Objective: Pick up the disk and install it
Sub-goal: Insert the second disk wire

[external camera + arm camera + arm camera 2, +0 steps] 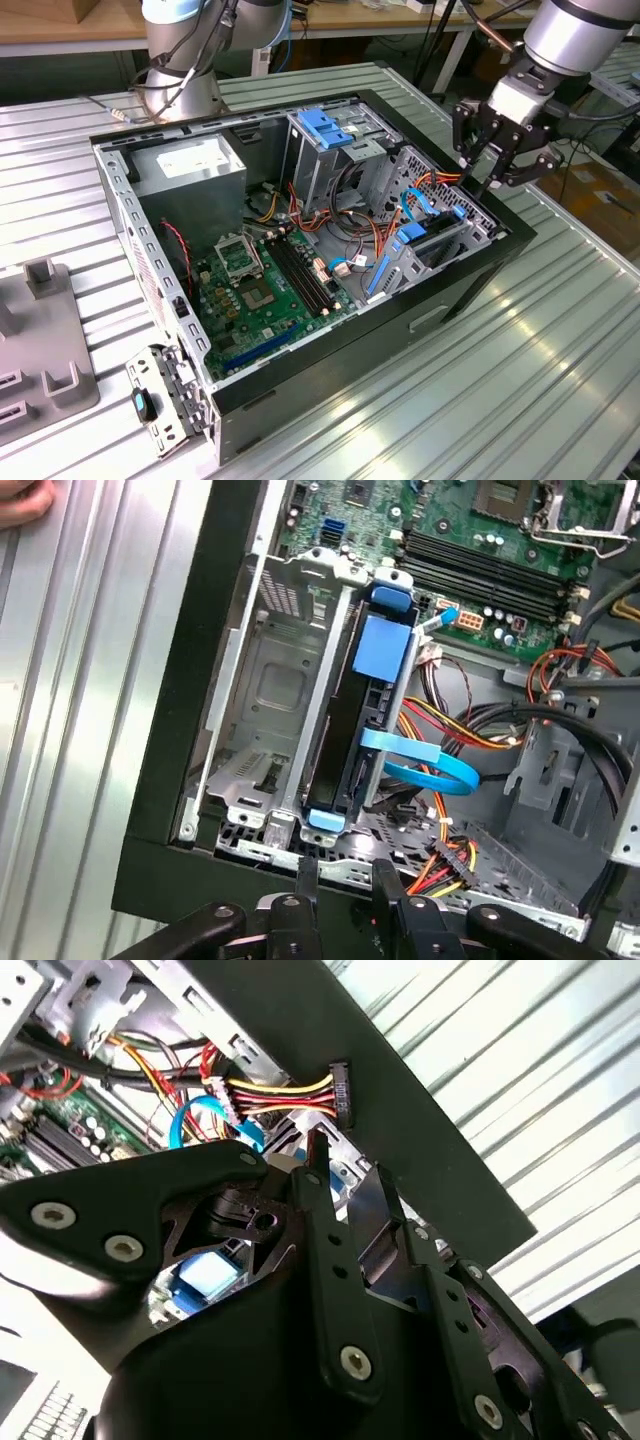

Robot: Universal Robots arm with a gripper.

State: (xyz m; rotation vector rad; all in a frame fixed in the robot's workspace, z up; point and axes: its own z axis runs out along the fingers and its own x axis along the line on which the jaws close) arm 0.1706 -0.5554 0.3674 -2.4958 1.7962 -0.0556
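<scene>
The disk [345, 730] stands on edge in the metal drive bay [270, 690] at the corner of the open computer case [470, 285]. It is black, with blue plastic rails [387, 645] along its side. In the exterior view the disk [428, 243] sits in the bay at the case's right end. My gripper [487, 178] hovers just above that end of the case, over its black rim. In both wrist views the gripper [345, 875] [345, 1188] is open, with nothing between its fingers. It is apart from the disk.
A blue flat cable [425, 765] and bundled coloured wires [470, 730] run beside the disk. A black connector [340, 1090] hangs at the case rim. Inside are the motherboard [265, 285], a grey power-supply box [190, 165] and a blue-topped cage [330, 130]. A hand [20, 500] rests on the ribbed table.
</scene>
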